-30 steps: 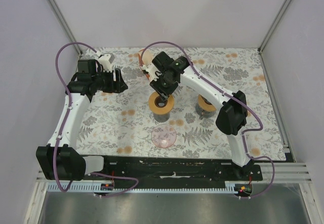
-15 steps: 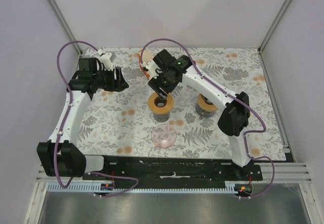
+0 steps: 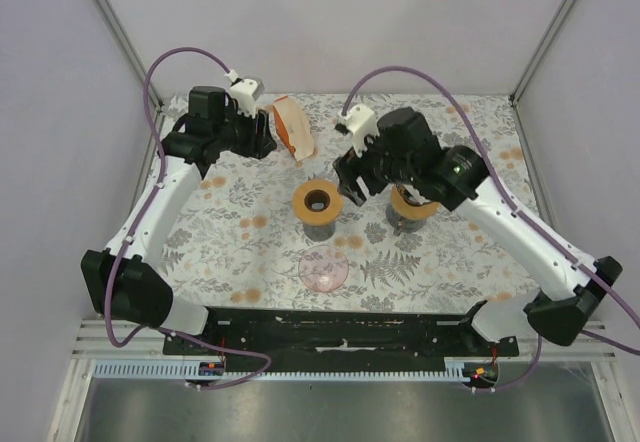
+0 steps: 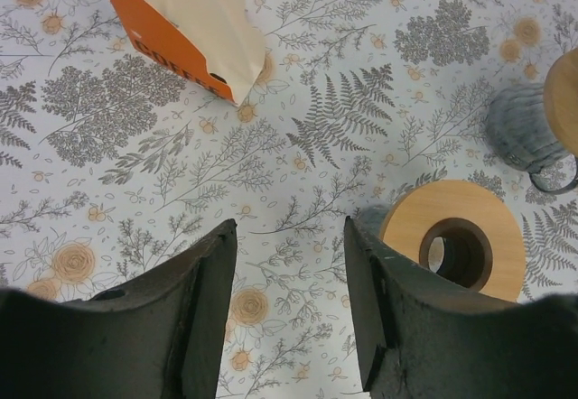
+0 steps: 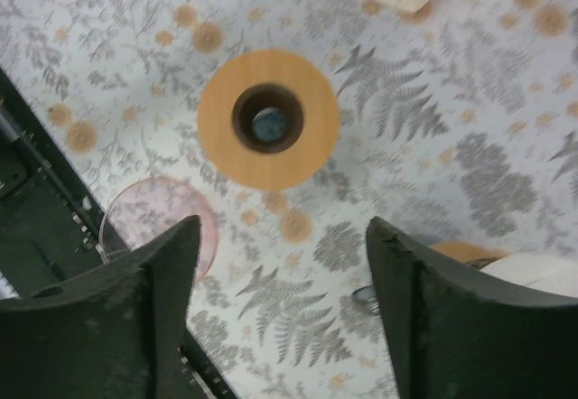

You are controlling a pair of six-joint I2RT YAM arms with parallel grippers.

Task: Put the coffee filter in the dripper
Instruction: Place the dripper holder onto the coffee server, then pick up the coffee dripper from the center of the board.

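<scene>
The left gripper (image 4: 289, 227) hangs with its jaws well apart and nothing between them. The right gripper (image 5: 284, 227) is likewise wide open and empty. No loose filter shows in either one.

Apart from a white filter at the dripper on the right, the only filter paper plainly in view is the orange and cream coffee filter pack (image 4: 194, 15), lying on the desk (image 3: 230, 242) in the upper middle of the top view, just beside the left gripper. The dripper (image 3: 303, 205), a wooden ring, stands at frame centre with its hole bare, so the task looks barely started.

Several things could go wrong from here:
- The paper is thin. A pinch on the pack may lift the whole pack, or draw several sheets, or crumple the one wanted.
- The pack may slide on the smooth desk rather than yield a filter.
- The right arm stands close over a second dripper (image 3: 408, 205), and a careless swing could topple it.
- If both arms close on the centre dripper together, they could clash or knock it toward the pink dish (image 3: 324, 269).
</scene>
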